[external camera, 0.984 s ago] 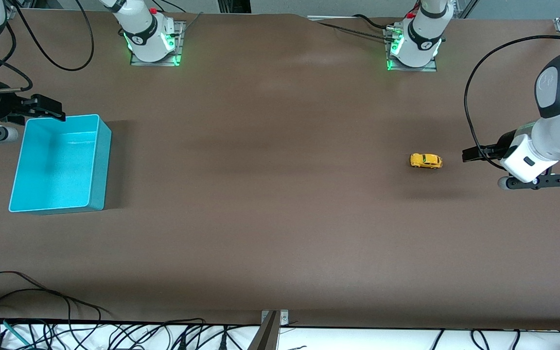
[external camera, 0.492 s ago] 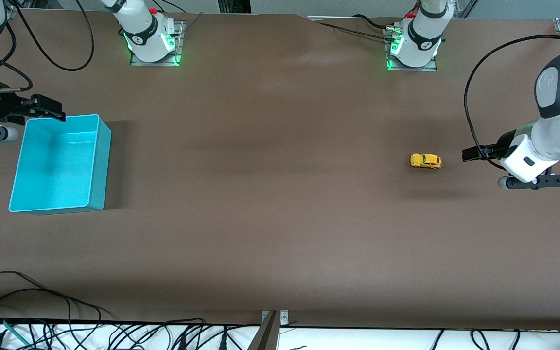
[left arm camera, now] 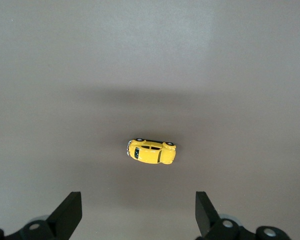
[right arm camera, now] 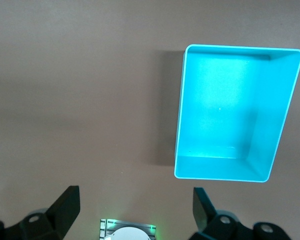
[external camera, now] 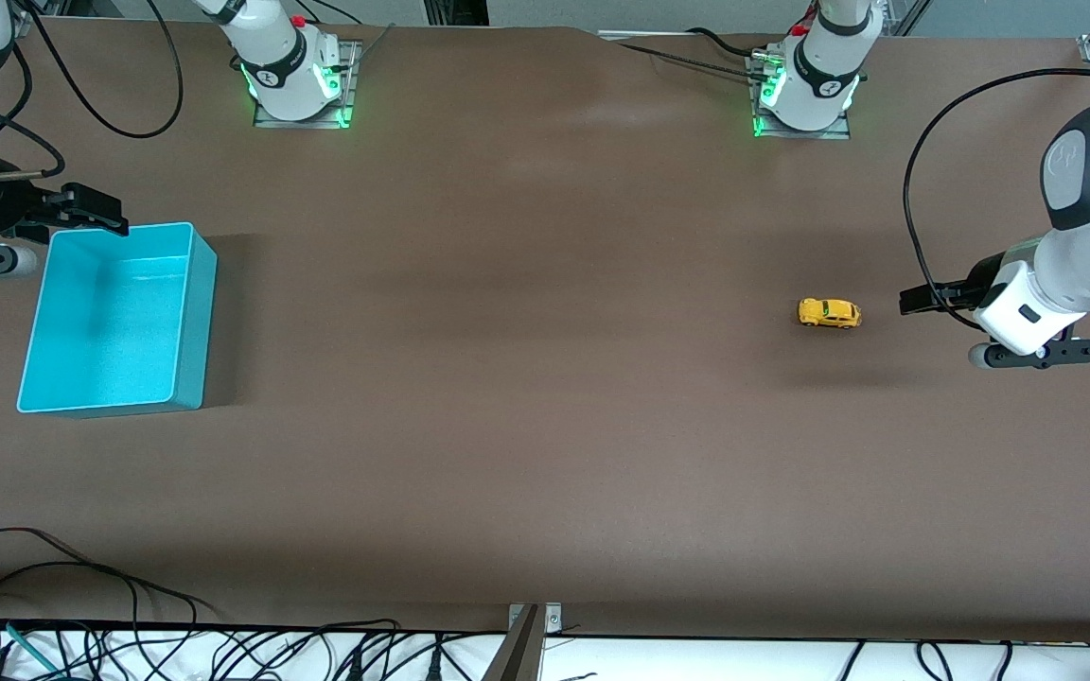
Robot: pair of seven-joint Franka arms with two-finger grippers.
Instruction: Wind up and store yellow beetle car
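Observation:
The yellow beetle car stands on its wheels on the brown table, toward the left arm's end. It also shows in the left wrist view, ahead of the fingers. My left gripper is open and empty, held beside the car toward the left arm's end of the table; in its own view the fingers are wide apart. The turquoise bin is empty at the right arm's end and shows in the right wrist view. My right gripper is open and empty at the bin's corner nearest the arm bases.
The two arm bases with green lights stand along the table edge farthest from the front camera. Loose cables and a metal bracket lie at the edge nearest that camera. A black cable loops by the left arm.

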